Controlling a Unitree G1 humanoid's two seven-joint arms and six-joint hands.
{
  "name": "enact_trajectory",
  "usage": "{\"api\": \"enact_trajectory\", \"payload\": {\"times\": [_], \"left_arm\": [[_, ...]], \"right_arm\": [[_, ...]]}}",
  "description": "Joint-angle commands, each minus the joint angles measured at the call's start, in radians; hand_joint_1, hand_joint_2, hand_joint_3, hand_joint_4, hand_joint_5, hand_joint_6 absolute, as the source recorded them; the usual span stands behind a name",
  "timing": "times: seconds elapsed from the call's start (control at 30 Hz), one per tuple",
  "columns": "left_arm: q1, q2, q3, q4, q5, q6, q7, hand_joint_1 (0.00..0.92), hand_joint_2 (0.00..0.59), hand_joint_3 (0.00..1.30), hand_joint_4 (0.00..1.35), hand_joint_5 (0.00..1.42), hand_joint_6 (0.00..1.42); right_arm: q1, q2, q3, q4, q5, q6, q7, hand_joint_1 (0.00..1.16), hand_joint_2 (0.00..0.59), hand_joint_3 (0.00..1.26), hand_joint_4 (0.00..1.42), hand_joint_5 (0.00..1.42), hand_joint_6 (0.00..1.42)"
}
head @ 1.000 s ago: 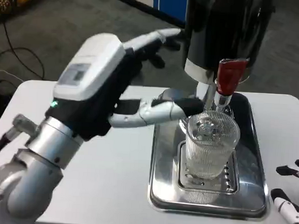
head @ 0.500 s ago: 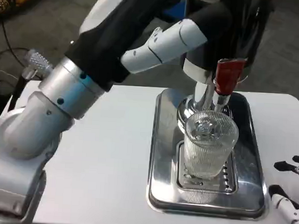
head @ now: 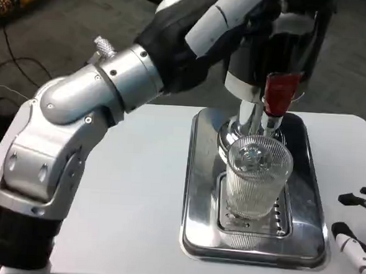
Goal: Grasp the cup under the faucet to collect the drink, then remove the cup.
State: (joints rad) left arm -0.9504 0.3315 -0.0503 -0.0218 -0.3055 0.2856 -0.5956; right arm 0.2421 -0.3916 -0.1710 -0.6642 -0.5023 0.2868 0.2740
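Standing upright on the grated middle of the shiny steel drip tray (head: 200, 175), the ribbed clear glass cup (head: 257, 176) sat directly beneath the red-handled faucet (head: 277, 96) of the dark drink dispenser (head: 282, 37). Nothing held the cup. Raised well above and behind it, the left hand (head: 231, 16) reached toward the dispenser's top, its grip impossible to judge. The right hand (head: 356, 237) hovered above the table's right edge, fingers apart, empty and, by my reckoning, nearer.
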Motion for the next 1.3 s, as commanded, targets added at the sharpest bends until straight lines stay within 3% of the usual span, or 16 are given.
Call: {"api": "enact_trajectory", "payload": {"times": [0.03, 0.3, 0.63, 1.0, 1.3], "left_arm": [[-0.023, 0.025, -0.010, -0.011, 0.009, 0.046, -0.030, 0.000, 0.151, 0.10, 0.00, 0.10, 0.17], [0.012, 0.076, -0.040, -0.047, 0.026, 0.109, -0.080, 0.000, 0.146, 0.10, 0.00, 0.10, 0.17], [0.071, 0.133, -0.073, -0.068, 0.070, 0.127, -0.133, 0.000, 0.146, 0.10, 0.00, 0.10, 0.17], [0.100, 0.115, -0.070, -0.022, 0.131, 0.014, -0.120, 0.000, 0.140, 0.10, 0.00, 0.09, 0.17], [0.093, 0.113, -0.102, 0.016, 0.202, -0.078, -0.127, 0.000, 0.137, 0.11, 0.01, 0.10, 0.17]], "right_arm": [[0.013, 0.003, -0.007, -0.011, 0.007, -0.012, -0.011, 0.35, 0.433, 0.24, 0.07, 0.09, 0.00], [0.030, 0.004, -0.017, -0.018, 0.022, -0.022, -0.013, 0.35, 0.432, 0.24, 0.07, 0.09, 0.00], [0.042, 0.001, -0.029, -0.022, 0.039, -0.027, -0.013, 0.35, 0.431, 0.24, 0.08, 0.09, 0.00], [0.055, 0.003, -0.036, -0.023, 0.045, -0.034, -0.015, 0.35, 0.431, 0.24, 0.08, 0.09, 0.00], [0.061, 0.003, -0.044, -0.024, 0.050, -0.034, -0.012, 0.35, 0.431, 0.24, 0.08, 0.09, 0.00]]}}
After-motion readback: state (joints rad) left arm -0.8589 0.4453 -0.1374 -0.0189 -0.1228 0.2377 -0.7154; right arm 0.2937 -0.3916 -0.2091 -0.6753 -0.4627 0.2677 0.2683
